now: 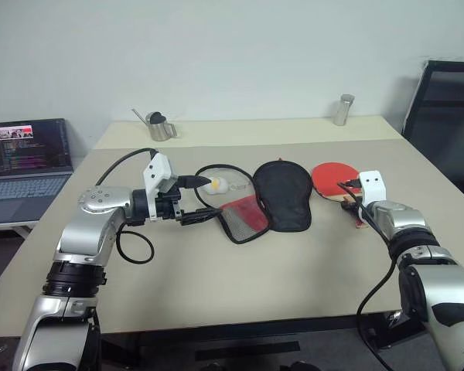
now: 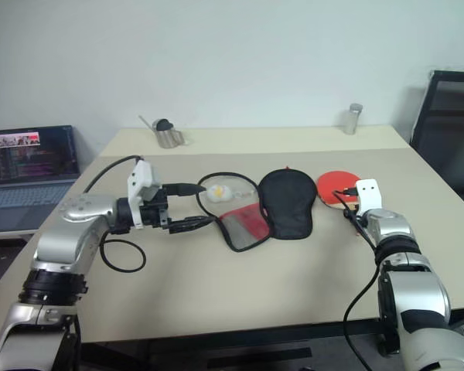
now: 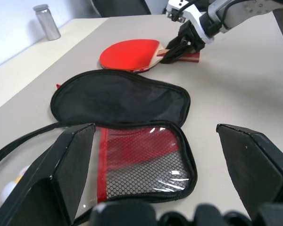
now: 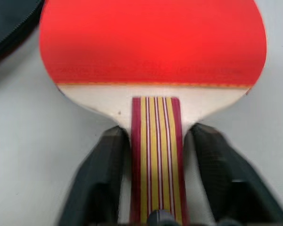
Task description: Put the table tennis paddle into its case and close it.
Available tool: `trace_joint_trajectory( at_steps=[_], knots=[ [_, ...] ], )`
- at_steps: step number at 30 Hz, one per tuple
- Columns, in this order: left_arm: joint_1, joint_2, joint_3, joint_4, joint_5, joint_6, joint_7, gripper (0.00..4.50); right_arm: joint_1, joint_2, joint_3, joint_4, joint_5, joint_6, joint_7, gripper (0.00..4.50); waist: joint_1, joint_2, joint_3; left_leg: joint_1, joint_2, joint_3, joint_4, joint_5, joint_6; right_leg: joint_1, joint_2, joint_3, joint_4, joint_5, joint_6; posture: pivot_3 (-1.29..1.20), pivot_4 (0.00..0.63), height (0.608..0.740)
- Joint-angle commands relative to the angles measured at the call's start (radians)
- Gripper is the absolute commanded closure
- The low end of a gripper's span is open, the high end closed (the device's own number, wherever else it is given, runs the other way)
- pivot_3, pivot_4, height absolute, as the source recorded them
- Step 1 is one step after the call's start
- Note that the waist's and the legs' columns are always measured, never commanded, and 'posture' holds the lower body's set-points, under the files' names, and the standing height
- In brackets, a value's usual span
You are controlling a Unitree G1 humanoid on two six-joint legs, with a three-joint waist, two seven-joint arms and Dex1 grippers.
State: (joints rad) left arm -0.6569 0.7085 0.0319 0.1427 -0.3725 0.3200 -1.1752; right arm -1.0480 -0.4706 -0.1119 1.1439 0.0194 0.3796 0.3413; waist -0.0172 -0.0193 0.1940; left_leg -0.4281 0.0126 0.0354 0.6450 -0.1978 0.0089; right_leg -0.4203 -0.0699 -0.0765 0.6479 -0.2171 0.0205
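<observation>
The table tennis paddle (image 1: 332, 179) lies flat on the table at the right, red face up, its striped handle toward me. My right gripper (image 4: 153, 141) is closing on that handle, one black finger beside each side. The case (image 1: 282, 193) lies unzipped and spread open in the middle: a black half beside the paddle and a red half with mesh (image 1: 243, 216) nearer my left arm. Its black zip rim (image 1: 216, 168) curls around the mesh half. My left gripper (image 1: 195, 199) hangs open just left of the mesh half, holding nothing.
Small white and yellow balls sit in the clear part of the case's mesh half. At the back of the table (image 1: 216, 286) stand a metal watering can (image 1: 161, 126) and a metal cylinder (image 1: 343, 110). A laptop (image 1: 27, 166) is off to the left, a black chair (image 1: 448, 116) to the right.
</observation>
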Motion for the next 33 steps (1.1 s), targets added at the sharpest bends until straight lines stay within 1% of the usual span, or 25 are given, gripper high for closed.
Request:
trace_joint_trajectory(
  at_steps=[1, 10, 22, 26, 30, 33],
  knots=[
    [0.002, 0.020, 0.035, -0.062, -0.019, 0.008, 0.018, 0.00, -0.017, 0.008, -0.002, 0.011, 0.000, -0.025, -0.004, 3.34, -0.005, 0.000, 0.000, 0.001, 0.000, 0.001, 0.000, 0.000, 0.000, 0.000, 0.000, 0.001, 0.000, 0.001, 0.000, 0.00, 0.150, 0.740],
    [0.025, 0.026, 0.048, -0.090, -0.029, 0.023, 0.041, 0.00, -0.044, -0.005, -0.027, -0.018, 0.019, -0.029, -0.015, 3.35, -0.011, 0.000, 0.000, 0.002, 0.000, 0.005, 0.000, 0.000, 0.000, 0.000, 0.000, 0.006, -0.001, 0.003, 0.001, 0.00, 0.150, 0.740],
    [0.005, 0.030, 0.043, -0.059, -0.028, 0.007, 0.034, 0.00, -0.039, -0.059, -0.045, -0.225, 0.050, 0.053, 0.037, 3.35, -0.010, 0.000, 0.001, 0.001, 0.000, 0.009, -0.002, 0.000, 0.001, -0.003, 0.000, 0.008, -0.002, 0.003, 0.001, 0.00, 0.150, 0.740],
    [-0.011, 0.040, 0.040, -0.022, -0.012, -0.018, 0.020, 0.00, -0.006, -0.051, -0.053, -0.426, 0.092, 0.164, 0.048, 3.35, -0.010, 0.000, 0.001, 0.001, 0.000, 0.009, -0.002, 0.000, 0.001, -0.004, 0.000, 0.009, -0.001, 0.003, 0.001, 0.00, 0.150, 0.740],
    [-0.018, 0.045, 0.042, -0.008, -0.013, -0.026, 0.015, 0.00, 0.048, -0.018, -0.057, -0.630, 0.134, 0.289, 0.034, 3.35, -0.010, 0.000, 0.001, 0.001, 0.001, 0.009, -0.002, 0.000, 0.001, -0.004, 0.000, 0.009, -0.001, 0.003, 0.001, 0.00, 0.150, 0.740],
    [-0.016, 0.048, 0.045, -0.007, -0.014, -0.031, 0.016, 0.00, 0.090, 0.027, -0.052, -0.785, 0.166, 0.379, 0.015, 3.35, -0.010, 0.000, 0.001, 0.001, 0.001, 0.009, -0.002, 0.000, 0.001, -0.004, 0.000, 0.009, -0.001, 0.003, 0.001, 0.00, 0.150, 0.740]
  ],
)
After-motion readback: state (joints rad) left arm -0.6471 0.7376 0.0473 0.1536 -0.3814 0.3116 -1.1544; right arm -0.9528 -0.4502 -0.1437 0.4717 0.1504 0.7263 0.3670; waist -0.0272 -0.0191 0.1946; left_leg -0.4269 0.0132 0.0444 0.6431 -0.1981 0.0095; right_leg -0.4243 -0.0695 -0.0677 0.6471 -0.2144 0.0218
